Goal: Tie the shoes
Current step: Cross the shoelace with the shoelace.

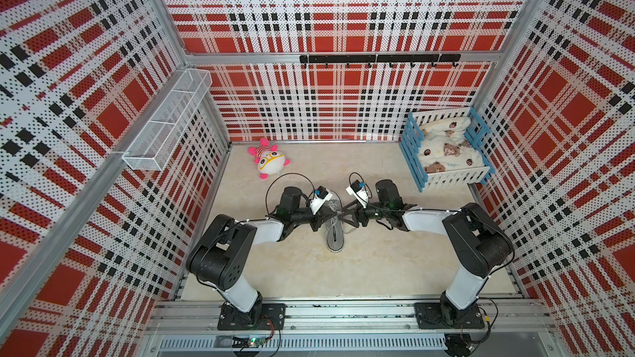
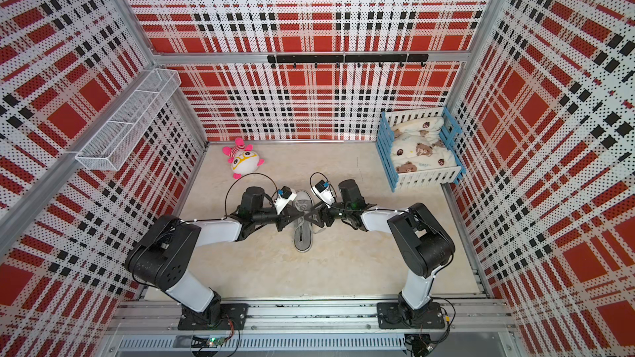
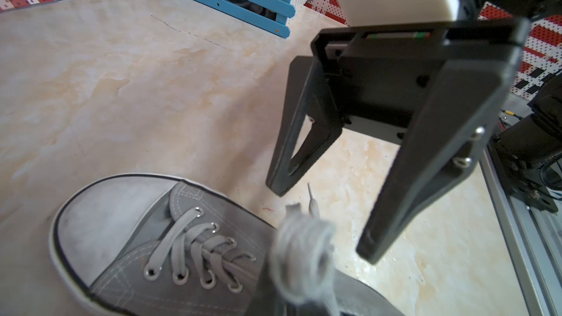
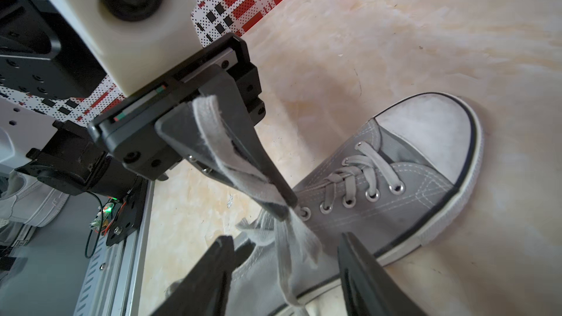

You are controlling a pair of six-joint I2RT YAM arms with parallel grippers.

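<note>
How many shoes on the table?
1. Grey sneaker mid-table, between the left gripper and right gripper, toe toward the back wall. Grippers cover its middle; a hidden second seems unlikely.

The grey canvas low-top sneaker (image 1: 335, 236) lies on the marbled beige tabletop (image 1: 378, 262), directly beneath the left pincer (image 4: 289, 205) and the right pincer (image 3: 322, 223), which meet over its pale grey lace (image 4: 219, 153). Behind and left of the left pincer lies the pink-and-white plush toy (image 1: 271, 161). Behind and right of the right pincer stands the blue-and-white slatted crate (image 1: 410, 152), with a bear-print blanket (image 1: 443, 152) in it.
</note>
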